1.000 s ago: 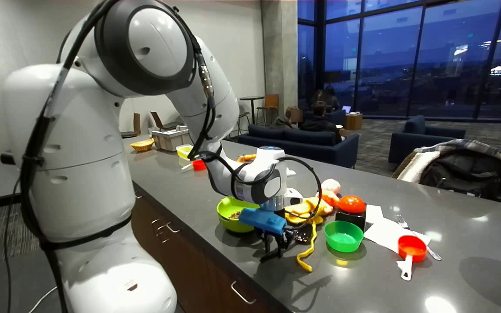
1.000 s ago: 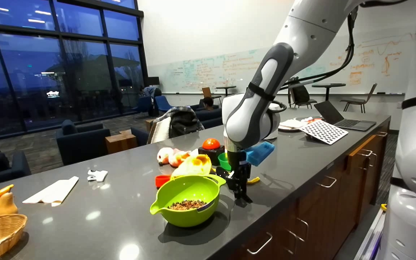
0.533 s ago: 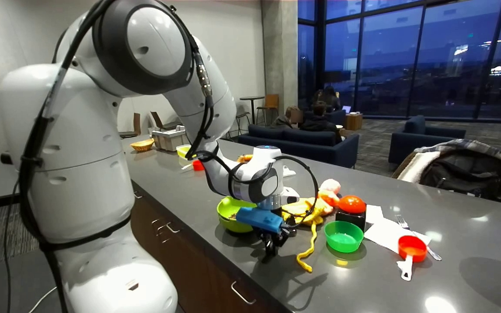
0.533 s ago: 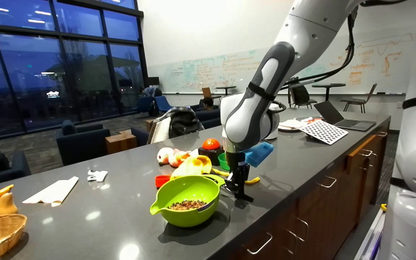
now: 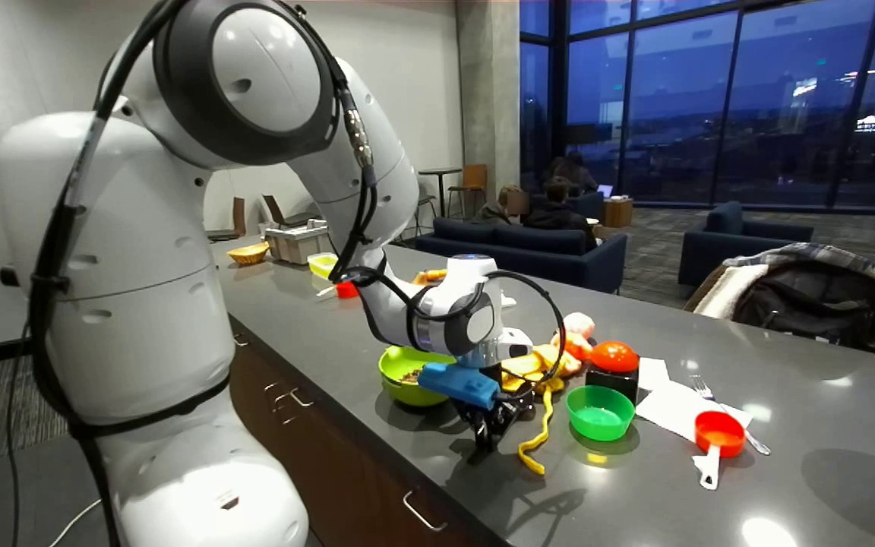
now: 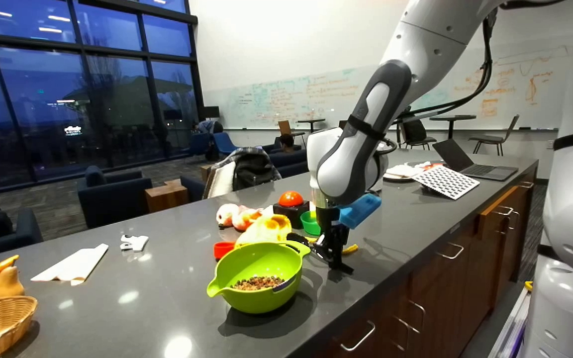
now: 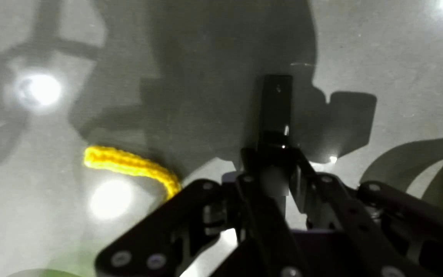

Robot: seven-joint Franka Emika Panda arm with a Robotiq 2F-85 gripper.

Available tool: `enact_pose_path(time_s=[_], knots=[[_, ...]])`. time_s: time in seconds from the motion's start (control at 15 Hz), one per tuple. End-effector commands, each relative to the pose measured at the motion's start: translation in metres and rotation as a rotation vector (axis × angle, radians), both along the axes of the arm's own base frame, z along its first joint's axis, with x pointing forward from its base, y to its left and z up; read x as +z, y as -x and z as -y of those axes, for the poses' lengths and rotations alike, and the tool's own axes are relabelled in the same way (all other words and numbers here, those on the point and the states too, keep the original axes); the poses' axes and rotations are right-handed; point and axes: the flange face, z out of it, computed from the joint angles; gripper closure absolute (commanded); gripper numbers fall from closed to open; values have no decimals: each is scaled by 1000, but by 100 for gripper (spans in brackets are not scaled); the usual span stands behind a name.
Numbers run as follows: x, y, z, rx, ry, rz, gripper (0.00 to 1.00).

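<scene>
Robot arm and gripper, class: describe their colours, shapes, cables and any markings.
The arm is glossy white and rounded, with dark grey joint rings and black straps. Black cables run along it with a silvery connector. The gripper is black and angular, with jointed links and screw heads. A blue, boxy housing is mounted beside it. No lettering is readable.

The countertop (image 6: 157, 283) was found smooth and glossy. The spouted bowl (image 6: 264, 302) was noted as shiny plastic, the yellow cord (image 7: 133, 164) as rough cloth, the cabinet fronts (image 6: 440, 286) as polished wood.
</scene>
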Motion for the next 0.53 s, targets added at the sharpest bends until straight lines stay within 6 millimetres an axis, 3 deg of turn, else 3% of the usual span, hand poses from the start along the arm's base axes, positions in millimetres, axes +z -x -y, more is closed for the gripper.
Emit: enact_pose_path(time_s=[0.0,0.47], knots=[[15,8,10,-11,38,-7,94],[58,34,6,88,38,-172,94]])
